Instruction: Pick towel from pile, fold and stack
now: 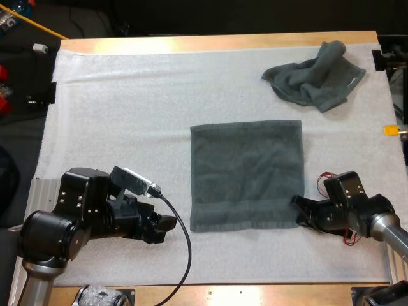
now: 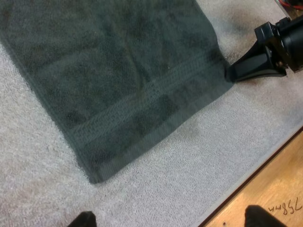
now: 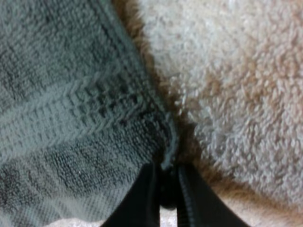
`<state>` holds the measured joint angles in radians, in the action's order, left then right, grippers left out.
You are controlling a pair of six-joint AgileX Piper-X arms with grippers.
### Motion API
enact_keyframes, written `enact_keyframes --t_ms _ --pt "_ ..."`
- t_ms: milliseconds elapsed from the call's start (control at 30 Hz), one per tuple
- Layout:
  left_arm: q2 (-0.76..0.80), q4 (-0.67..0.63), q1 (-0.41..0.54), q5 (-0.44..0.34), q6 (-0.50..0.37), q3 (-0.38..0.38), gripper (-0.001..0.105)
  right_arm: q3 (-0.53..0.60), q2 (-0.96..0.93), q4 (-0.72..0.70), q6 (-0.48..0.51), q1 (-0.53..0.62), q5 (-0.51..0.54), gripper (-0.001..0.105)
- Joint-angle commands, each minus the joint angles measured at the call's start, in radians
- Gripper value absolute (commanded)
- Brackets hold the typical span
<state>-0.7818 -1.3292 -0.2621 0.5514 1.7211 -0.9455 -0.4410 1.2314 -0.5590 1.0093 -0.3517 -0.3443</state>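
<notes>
A dark grey-green towel (image 1: 245, 175) lies spread flat in the middle of the white mat. My right gripper (image 1: 298, 209) is at its near right corner. In the right wrist view its fingers (image 3: 142, 198) pinch the corner's hem (image 3: 166, 142), so it is shut on the towel (image 3: 61, 118). My left gripper (image 1: 167, 223) hangs well above the mat just left of the towel's near left corner (image 2: 94, 177). Its fingertips (image 2: 84, 219) stand wide apart, open and holding nothing. The left wrist view also catches the right gripper (image 2: 234, 72) at the near right corner of the towel (image 2: 118, 71).
A crumpled towel (image 1: 315, 80) of the same colour lies at the mat's far right. The wooden table edge (image 1: 217, 43) frames the mat (image 1: 127, 102), and the near edge (image 2: 270, 189) runs close to my left gripper.
</notes>
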Motion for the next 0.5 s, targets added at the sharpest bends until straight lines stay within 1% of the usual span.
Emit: enact_keyframes --t_ms 0,100,167,300,400,467 --pt "0.003 0.006 0.001 0.007 -0.001 -0.002 0.06 -0.001 0.001 -0.001 0.01 -0.001 0.004 0.0" --pt "0.003 0.048 0.001 0.007 0.002 0.014 0.06 -0.001 0.0 -0.013 0.023 -0.001 0.0 0.0" --pt "0.002 0.09 0.001 0.007 0.027 0.041 0.06 -0.001 -0.003 -0.027 0.036 -0.001 0.0 0.0" --pt "-0.023 0.175 0.001 0.007 0.098 0.135 0.06 -0.001 -0.003 -0.066 0.079 -0.001 0.006 0.0" --pt "-0.052 0.226 0.001 0.007 0.117 0.2 0.06 -0.001 -0.003 -0.073 0.088 -0.001 0.007 0.0" --pt "-0.071 0.252 0.001 0.007 0.121 0.227 0.06 -0.001 -0.003 -0.073 0.088 -0.001 0.007 0.0"
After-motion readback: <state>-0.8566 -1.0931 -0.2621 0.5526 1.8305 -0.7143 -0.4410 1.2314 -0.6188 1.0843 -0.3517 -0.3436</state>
